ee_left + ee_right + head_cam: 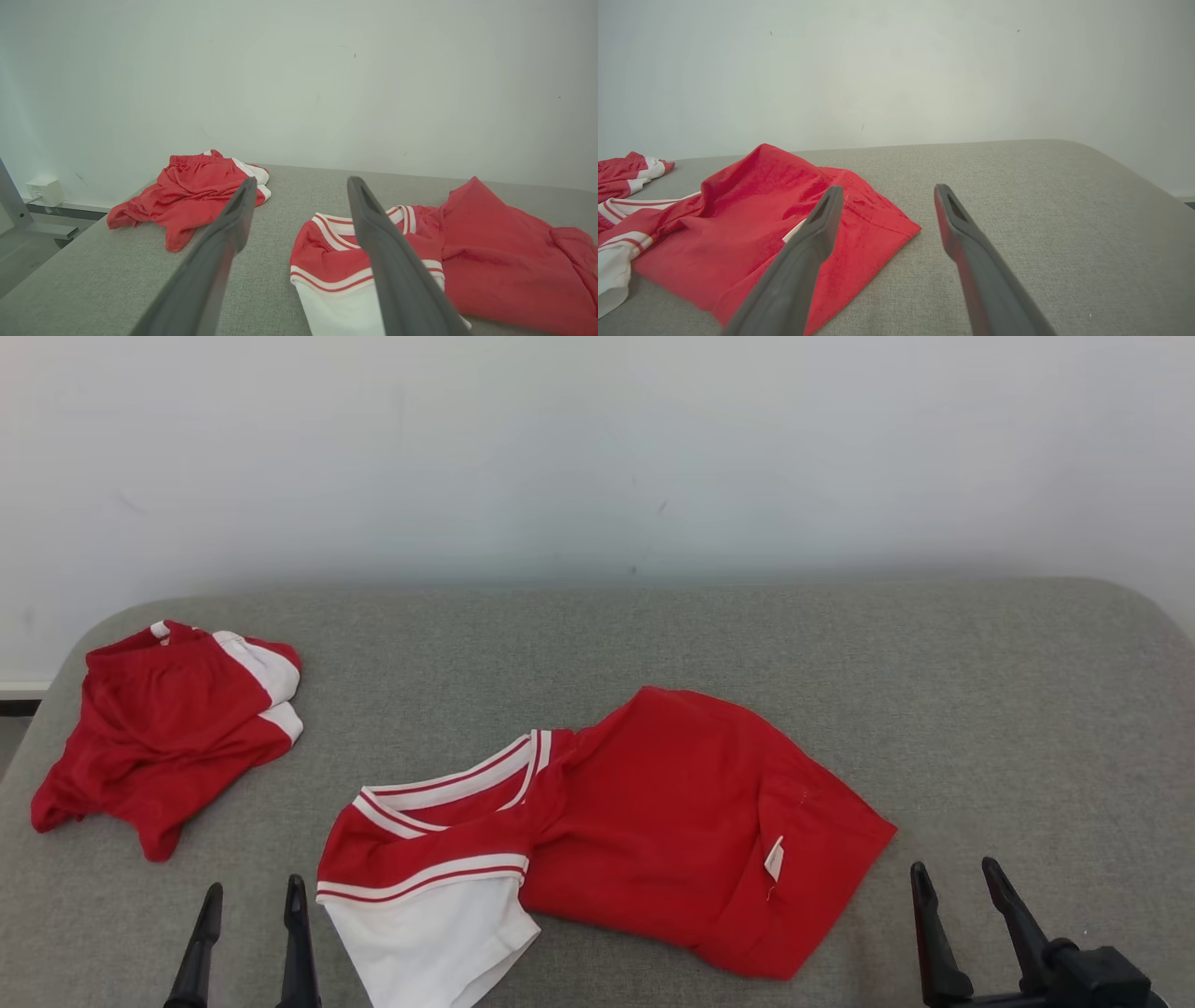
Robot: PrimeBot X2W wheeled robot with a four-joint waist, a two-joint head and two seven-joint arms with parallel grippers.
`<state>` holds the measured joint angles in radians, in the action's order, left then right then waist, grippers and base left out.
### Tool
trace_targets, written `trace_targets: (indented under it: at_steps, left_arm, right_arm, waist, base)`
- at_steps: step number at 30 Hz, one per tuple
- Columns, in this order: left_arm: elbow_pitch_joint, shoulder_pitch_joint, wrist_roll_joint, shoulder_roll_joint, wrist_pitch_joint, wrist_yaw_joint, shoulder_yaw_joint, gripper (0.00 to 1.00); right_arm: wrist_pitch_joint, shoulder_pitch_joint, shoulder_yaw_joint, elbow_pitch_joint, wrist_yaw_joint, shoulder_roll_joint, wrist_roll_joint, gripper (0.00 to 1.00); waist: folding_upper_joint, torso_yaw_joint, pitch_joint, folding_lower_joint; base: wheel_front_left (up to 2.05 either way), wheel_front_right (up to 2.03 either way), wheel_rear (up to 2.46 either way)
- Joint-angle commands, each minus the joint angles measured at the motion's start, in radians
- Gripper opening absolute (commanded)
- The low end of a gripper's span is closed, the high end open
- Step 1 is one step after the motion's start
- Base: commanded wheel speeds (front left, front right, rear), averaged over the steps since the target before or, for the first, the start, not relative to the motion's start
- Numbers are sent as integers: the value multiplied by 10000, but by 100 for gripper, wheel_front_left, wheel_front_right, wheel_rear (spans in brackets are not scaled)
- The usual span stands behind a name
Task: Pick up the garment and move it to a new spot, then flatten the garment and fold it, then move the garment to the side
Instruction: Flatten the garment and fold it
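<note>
Lifting the crumpled red-and-white jersey (pixel 653 821), which lies centre-front on the grey surface (pixel 934 663), likely works best by pinching shoulder and hem edges. Both the left pincer (pixel 255 885) and the right pincer (pixel 954 865) stand open, empty, flanking it. Folds hide its outline and underside; its white part runs off the head view's bottom edge.

It strikes me as a plain test room or lab, not a home. A bare white wall (pixel 597 448), lightly scuffed, takes the upper half of the frame. Below it stands a round-cornered table (pixel 840 653) covered in grey woven cloth, with a red and white jersey (pixel 653 821) and red shorts (pixel 159 728) lying on it. At the lower left of the left wrist view, a small white box (pixel 46 191) sits low against the wall, near a grey metal strut (pixel 9 198).
</note>
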<state>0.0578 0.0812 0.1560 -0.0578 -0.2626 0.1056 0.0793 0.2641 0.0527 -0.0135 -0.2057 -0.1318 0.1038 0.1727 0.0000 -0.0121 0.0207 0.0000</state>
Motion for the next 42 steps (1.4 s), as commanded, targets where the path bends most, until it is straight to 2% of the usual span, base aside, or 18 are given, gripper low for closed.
trace_targets:
  at_steps: [1,11,19,21,29,38,39,41,42]
  left_arm:
    - [27,-96,-95,27,-33,30,-26,100]
    - [187,-525,-30,67,-33,106,-512,100]
    - [488,-1198,219,79,-33,155,-1008,100]
    - [516,-1276,271,82,-33,159,-1083,100]
    - [686,-1726,589,82,-33,75,-1587,100]
    - [742,-2096,875,81,-33,-23,-2013,100]
    - [749,-2094,896,81,-33,-44,-2031,100]
    - [753,-2080,920,80,-33,-80,-2021,100]
    - [751,-2058,918,80,-33,-77,-1993,100]
  right_arm:
    - [5,-225,-97,-98,23,113,38,100]
    - [-861,-2795,-1203,-1415,23,656,127,100]
    - [-1776,-5432,-2140,-3262,23,877,302,100]
    - [-1784,-5765,-2254,-3495,23,850,370,100]
    - [-2395,-7881,-3287,-5666,23,573,660,100]
    - [-3393,-9119,-3598,-8213,23,337,880,100]
    - [-3505,-9204,-3592,-8441,23,310,885,95]
    - [-3501,-9378,-3635,-8733,23,247,873,0]
    - [-3455,-9405,-3626,-8843,23,177,959,0]
  waist:
    - [0,-144,-80,0]
    - [0,-972,-655,0]
    - [0,-1687,-1347,0]
    - [0,-1755,-1422,0]
    - [0,-2143,-1830,0]
    - [0,-2483,-2122,0]
    - [0,-2490,-2133,0]
    - [0,-2471,-2171,0]
    - [0,-2427,-2182,0]
  base:
    - [0,0,0]
    - [0,0,0]
    - [0,0,0]
    - [0,0,0]
    - [0,0,0]
    - [0,0,0]
    - [0,0,0]
    - [0,0,0]
    - [0,0,0]
